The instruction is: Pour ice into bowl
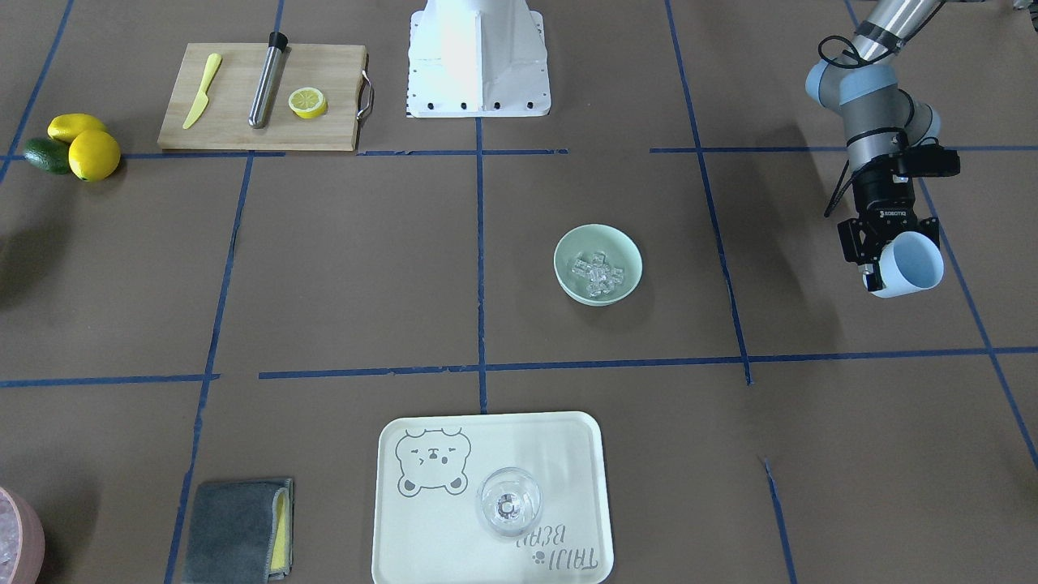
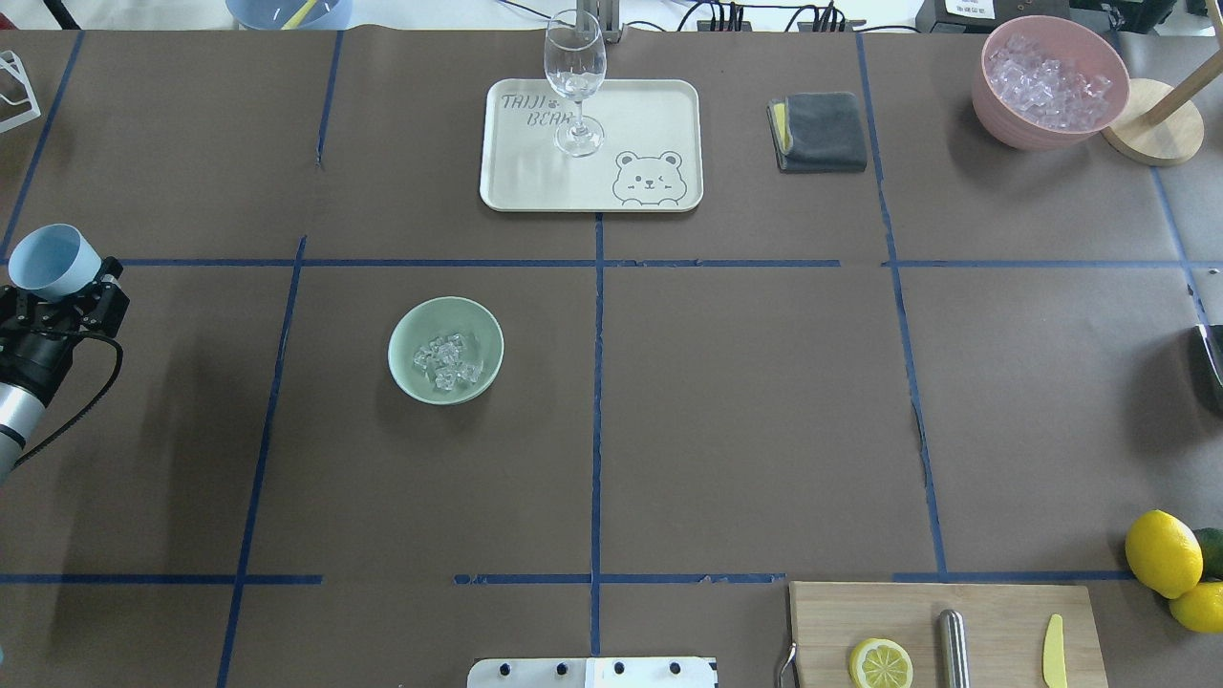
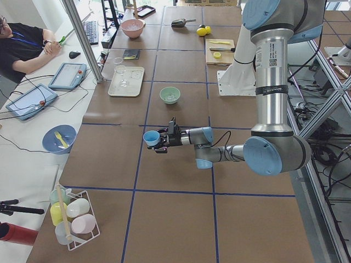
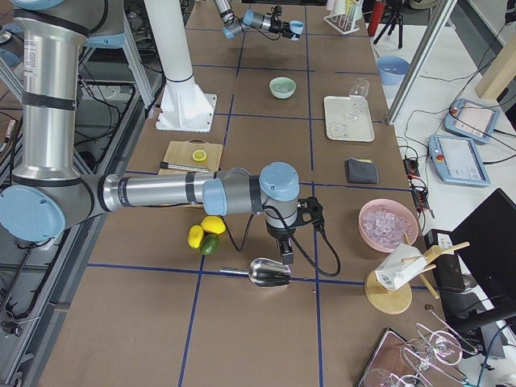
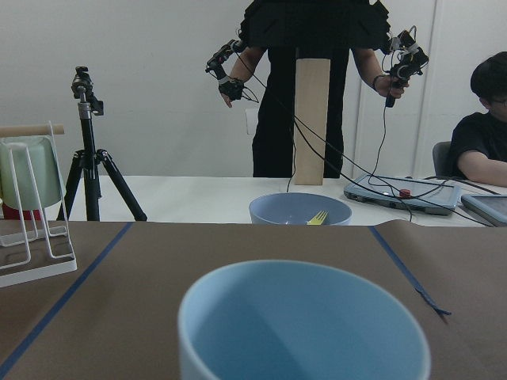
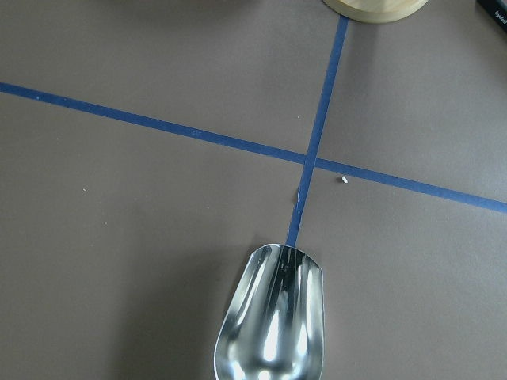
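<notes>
Table [image 2: 745,401]: brown cover, blue tape grid. Clock directions below are read on the overhead view.
Left arm [image 3: 271,98]: reaches out level over the table's 9 o'clock edge.
Right arm [image 4: 161,193]: stretched high over the 3 o'clock end.
Cutting board [image 2: 994,612]: wooden, at 5 o'clock; carries a lemon slice [image 2: 880,663], a steel rod and a yellow knife.
Tray [image 2: 650,105]: cream, bear print, at 12 o'clock; wine glass [image 2: 575,67] upright on it.
Pink container [image 2: 994,105]: at 1–2 o'clock, filled with pale chunks.
Bowl [image 2: 411,330]: mint green, upright on the table, at 9 o'clock of centre and 7 o'clock of the tray.
Grey cloth [image 2: 822,129]: folded, just at 3 o'clock of the tray.
Left gripper [image 2: 59,285]: fingers clamped on the blue cup [image 2: 48,260], held off the table; well apart from the bowl, at its 9 o'clock. Cup interior shows plain blue in the wrist view.
Right gripper [image 4: 284,248]: above a steel scoop [image 4: 270,272]; not holding it, its fingers wide open.
Lemons [image 2: 1162,552]: at 4 o'clock, by the board.
Ice [image 2: 445,361]: clear cubes heaped in the bowl's bottom.
</notes>
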`<state>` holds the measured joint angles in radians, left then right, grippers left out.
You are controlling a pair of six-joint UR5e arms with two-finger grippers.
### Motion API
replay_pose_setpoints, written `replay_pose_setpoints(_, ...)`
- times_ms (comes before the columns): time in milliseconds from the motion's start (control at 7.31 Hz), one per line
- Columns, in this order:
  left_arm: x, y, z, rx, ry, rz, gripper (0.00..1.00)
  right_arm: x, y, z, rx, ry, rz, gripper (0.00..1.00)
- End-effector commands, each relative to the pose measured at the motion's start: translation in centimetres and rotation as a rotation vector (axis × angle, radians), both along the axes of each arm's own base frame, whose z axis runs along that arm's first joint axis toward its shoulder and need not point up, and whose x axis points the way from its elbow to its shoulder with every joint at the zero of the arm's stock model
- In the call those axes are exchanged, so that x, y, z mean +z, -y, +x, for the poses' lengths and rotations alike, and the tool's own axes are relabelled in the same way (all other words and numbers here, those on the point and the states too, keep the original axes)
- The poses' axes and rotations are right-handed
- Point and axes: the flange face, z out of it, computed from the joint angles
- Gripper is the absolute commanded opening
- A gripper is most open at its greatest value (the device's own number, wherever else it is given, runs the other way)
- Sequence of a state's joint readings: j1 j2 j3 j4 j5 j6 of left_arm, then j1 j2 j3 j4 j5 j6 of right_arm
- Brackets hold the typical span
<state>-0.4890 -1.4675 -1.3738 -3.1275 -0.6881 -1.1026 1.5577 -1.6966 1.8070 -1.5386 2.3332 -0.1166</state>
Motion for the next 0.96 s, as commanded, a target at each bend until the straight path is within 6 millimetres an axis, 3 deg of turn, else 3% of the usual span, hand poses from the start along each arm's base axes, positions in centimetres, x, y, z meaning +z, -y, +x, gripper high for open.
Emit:
replay_pose_setpoints(0, 1.5, -0.8, 1.1, 0.015, -0.017, -0.023, 0.28, 0.0, 0.0, 0.1, 0.001, -0.002, 0.001, 1.00)
replay_pose_setpoints(821, 2.6, -4.6, 5.1, 0.069, -0.010, -0.023, 0.51, 0.1, -0.2, 0.3, 0.005, -0.002, 0.000, 1.00)
